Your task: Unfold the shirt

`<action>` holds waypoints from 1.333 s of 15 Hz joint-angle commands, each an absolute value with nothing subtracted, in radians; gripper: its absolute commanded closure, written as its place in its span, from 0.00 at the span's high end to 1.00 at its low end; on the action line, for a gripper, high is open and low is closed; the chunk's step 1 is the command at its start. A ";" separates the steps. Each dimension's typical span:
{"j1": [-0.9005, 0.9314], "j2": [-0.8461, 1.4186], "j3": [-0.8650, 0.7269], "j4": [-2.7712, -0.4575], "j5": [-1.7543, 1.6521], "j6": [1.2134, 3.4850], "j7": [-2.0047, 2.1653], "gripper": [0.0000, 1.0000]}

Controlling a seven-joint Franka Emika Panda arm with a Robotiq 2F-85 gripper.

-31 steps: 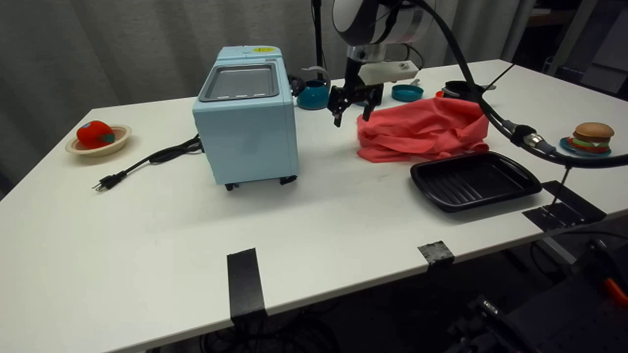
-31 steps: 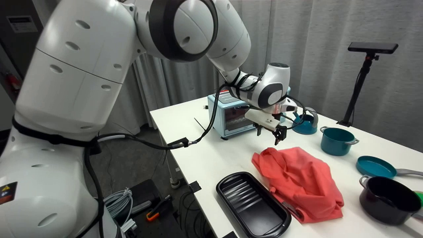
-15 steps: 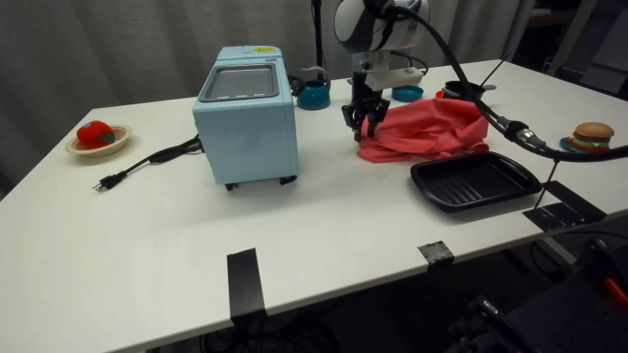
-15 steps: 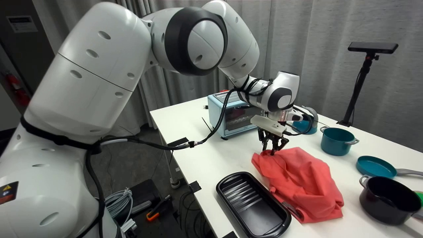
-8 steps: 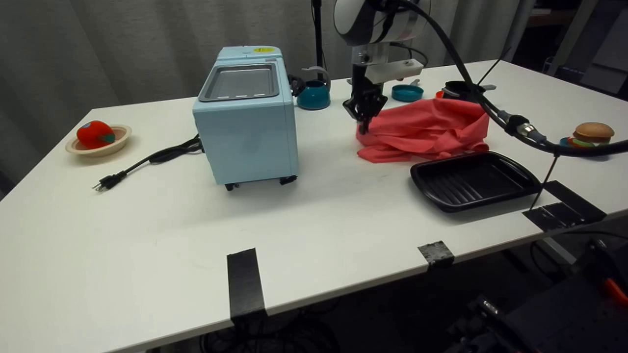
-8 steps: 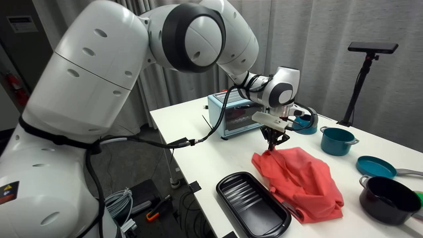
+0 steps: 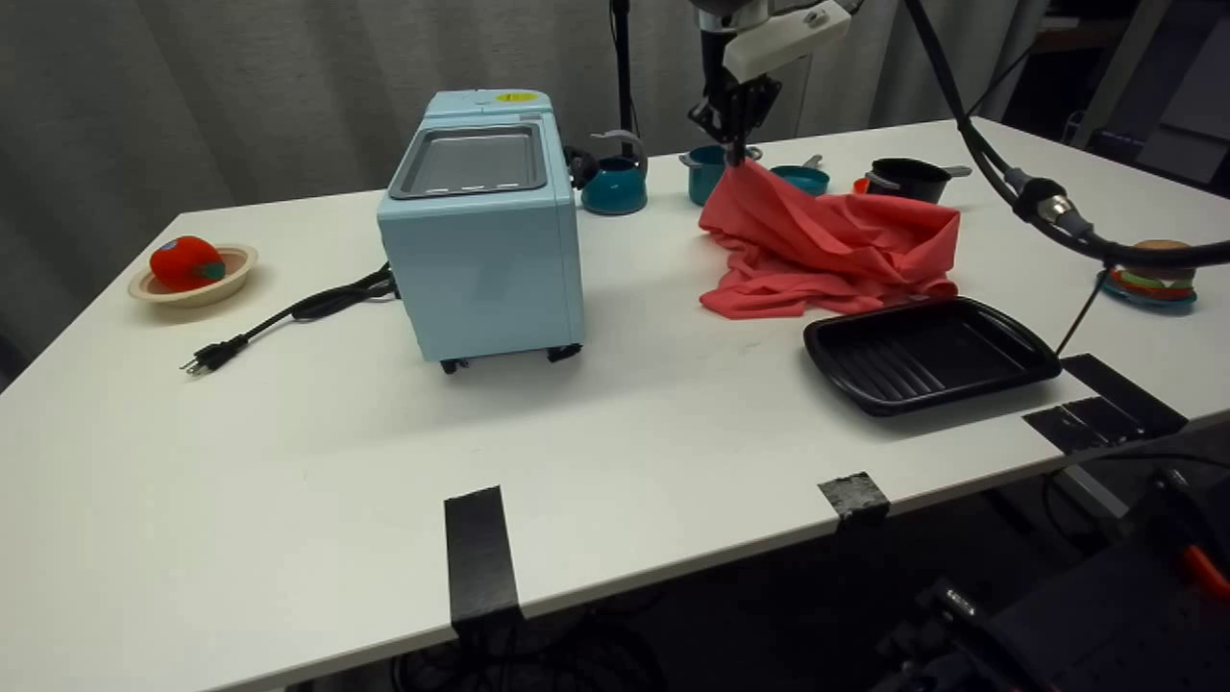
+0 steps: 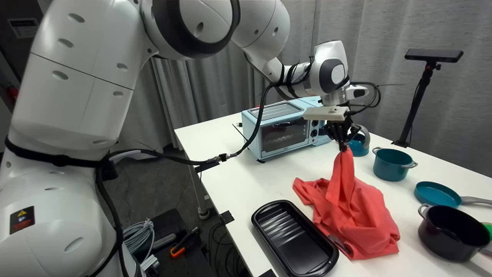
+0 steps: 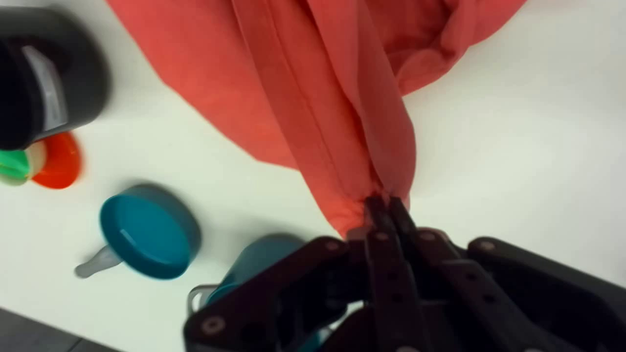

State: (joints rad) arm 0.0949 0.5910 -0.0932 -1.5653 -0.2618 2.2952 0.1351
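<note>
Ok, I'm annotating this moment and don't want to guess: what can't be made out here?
Shirt: the pinched bit is hidden by the gripper in the wrist view; its full outline is lost in its own folds in both exterior views.
Teal pot: partly behind the gripper in the wrist view.
Black pot: blurred and cut off by the left edge in the wrist view.
Burger: upper part crossed by the cable in an exterior view.

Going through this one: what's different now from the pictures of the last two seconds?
The gripper came down with its jaws apart, shut on part of the shirt and has risen, drawing that part up into a peak. The rest still lies bunched on the table. The light-blue toaster oven, black ridged baking pan and teal pot stayed put.
</note>
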 commanded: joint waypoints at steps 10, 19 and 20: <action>0.131 0.756 -0.292 -1.230 -0.487 2.251 0.460 0.29; 0.085 0.626 -0.159 -1.445 -0.335 2.253 0.268 0.98; 0.080 0.604 -0.141 -1.484 -0.313 2.244 0.233 1.00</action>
